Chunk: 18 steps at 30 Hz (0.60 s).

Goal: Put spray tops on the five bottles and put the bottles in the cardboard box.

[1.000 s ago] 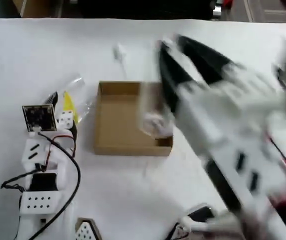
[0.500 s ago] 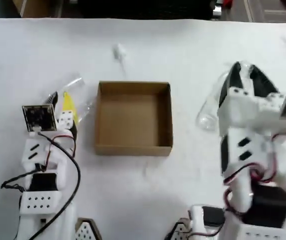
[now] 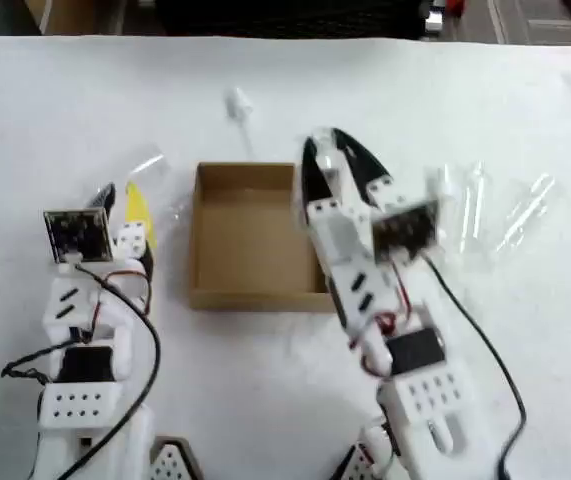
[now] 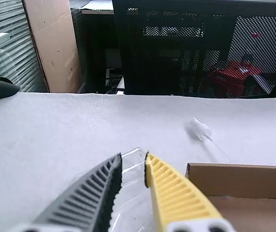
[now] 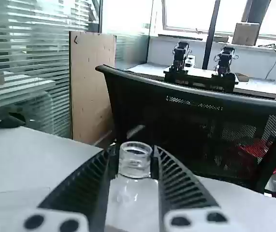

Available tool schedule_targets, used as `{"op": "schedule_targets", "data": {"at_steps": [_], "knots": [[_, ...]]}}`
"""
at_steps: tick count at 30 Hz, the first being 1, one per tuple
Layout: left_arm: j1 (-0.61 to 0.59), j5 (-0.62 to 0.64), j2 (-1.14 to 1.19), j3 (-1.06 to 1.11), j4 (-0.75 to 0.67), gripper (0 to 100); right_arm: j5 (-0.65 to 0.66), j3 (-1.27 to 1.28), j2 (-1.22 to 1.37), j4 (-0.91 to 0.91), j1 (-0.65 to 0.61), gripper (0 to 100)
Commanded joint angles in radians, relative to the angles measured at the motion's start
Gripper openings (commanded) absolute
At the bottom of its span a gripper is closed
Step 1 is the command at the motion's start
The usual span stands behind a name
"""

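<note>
Right claw (image 5: 135,150) grips an uncapped bottle (image 5: 135,163) — beside the cardboard box (image 3: 255,297).

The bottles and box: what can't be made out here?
High view: the right gripper and its arm hide the cardboard box's right side.
High view: the clear bottles beside that arm blur together; no sure count.
Right wrist view: the held bottle's body runs out of frame.
High view: the spray top is too small for detail.
</note>
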Motion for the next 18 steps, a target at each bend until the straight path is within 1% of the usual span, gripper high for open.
{"op": "schedule_targets", "data": {"at_steps": [1,3,5,14,18], "knots": [[-0.001,-0.008,0.004,-0.009,-0.029,9,0.023,-0.009,0.308,-0.283,0.008,1.5],[-0.001,-0.008,0.004,-0.009,-0.029,9,0.026,-0.009,0.423,-0.389,0.01,1.5],[-0.001,-0.008,0.004,-0.009,-0.029,9,0.026,-0.021,0.515,-0.456,0.012,1.5],[0.001,-0.008,0.004,-0.009,-0.029,9,0.026,-0.127,0.702,-0.464,0.064,1.5],[0.001,-0.008,0.004,-0.009,-0.029,9,0.026,-0.216,0.806,-0.464,0.077,1.6]]}}
